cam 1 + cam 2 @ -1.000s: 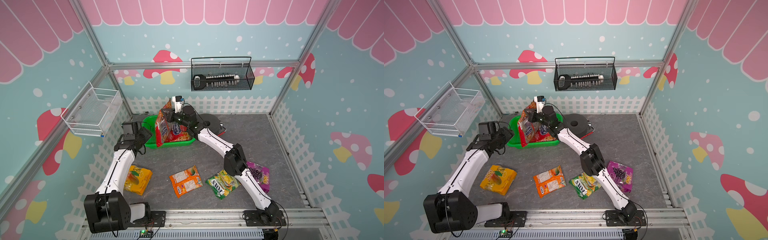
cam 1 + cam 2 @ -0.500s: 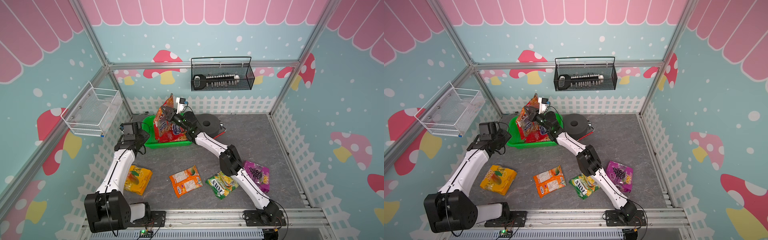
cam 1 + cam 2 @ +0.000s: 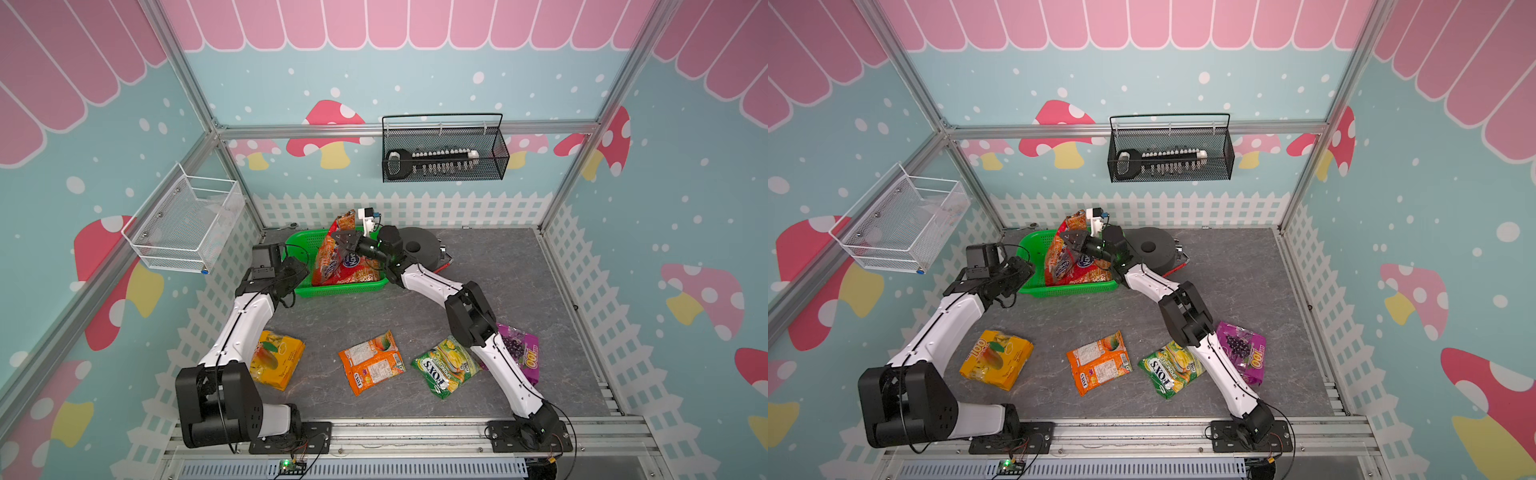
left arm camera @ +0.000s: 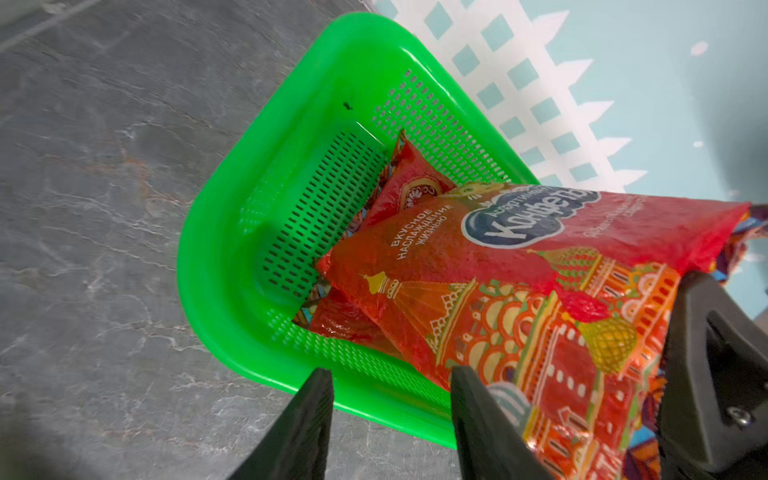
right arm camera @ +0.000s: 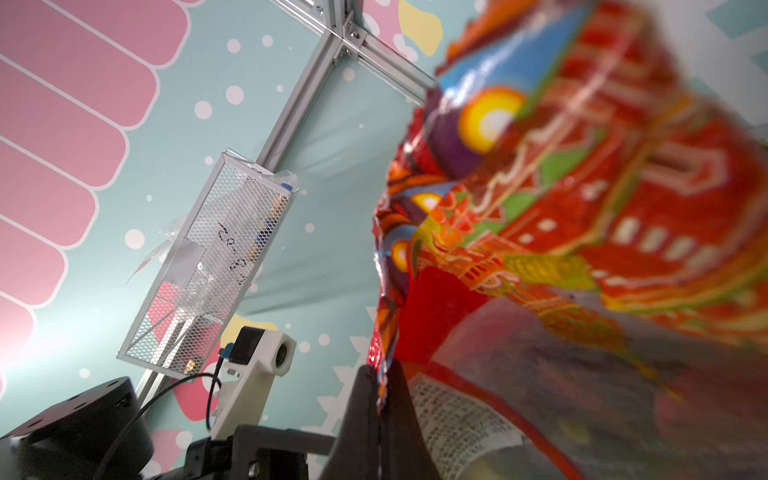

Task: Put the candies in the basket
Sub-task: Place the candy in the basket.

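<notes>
Grey worktop (image 3: pixel 498 291), mushroom walls (image 3: pixel 415 83); near back edge pinches red bag (image 3: pixel 328 259) in basket (image 3: pixel 299 241) (right gripper (image 3: pixel 340 240)), gapes beside (left gripper (image 4: pixel 390 374)).

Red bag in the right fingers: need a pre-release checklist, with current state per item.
1. Right fingers shut on the held red bag, pinching its edge: ok.
2. Bag's lower end inside the green basket: ok, it lies over the second red bag.
3. Bag below the rim: not ok, it stands tilted with its top well above.
4. Left fingers open: ok. Whether they touch the bag or the rim: cannot tell.
5. Free floor in the basket: ok, bare mesh shows.
</notes>
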### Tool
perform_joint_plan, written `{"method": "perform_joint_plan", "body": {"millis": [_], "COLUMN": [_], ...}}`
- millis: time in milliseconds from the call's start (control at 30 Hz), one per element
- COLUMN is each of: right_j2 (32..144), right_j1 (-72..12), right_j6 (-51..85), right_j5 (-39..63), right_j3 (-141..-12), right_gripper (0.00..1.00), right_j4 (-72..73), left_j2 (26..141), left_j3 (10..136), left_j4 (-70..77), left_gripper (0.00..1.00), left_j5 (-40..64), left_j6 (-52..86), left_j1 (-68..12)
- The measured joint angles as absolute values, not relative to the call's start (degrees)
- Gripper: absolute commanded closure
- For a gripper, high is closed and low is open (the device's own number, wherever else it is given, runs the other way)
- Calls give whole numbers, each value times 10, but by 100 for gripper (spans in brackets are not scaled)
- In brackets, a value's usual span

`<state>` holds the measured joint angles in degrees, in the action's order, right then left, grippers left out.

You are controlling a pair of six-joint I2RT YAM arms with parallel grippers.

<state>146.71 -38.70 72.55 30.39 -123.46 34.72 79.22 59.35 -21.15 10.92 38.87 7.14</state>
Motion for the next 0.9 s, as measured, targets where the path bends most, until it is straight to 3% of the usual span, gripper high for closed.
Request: {"method": "perform_joint_plan", "body": {"millis": [367,633,900], "right_j2": [1340,1370,1432], "right_j1": [-321,-305,-309], "right_j6": [680,546,452], "right_j5": [352,311,262], "right_j3": [-1013,-1110,-1237], "right_gripper": [100,100,100], "right_j4": [265,35,-95], "left_j2": [835,875,965], "left_j3": [594,617,672], "left_j4": [-192,-188,-181], "left_gripper": [48,47,46], "left_j5": [146,130,106], "left_j6": [377,368,331], "left_j1": [46,42,42]}}
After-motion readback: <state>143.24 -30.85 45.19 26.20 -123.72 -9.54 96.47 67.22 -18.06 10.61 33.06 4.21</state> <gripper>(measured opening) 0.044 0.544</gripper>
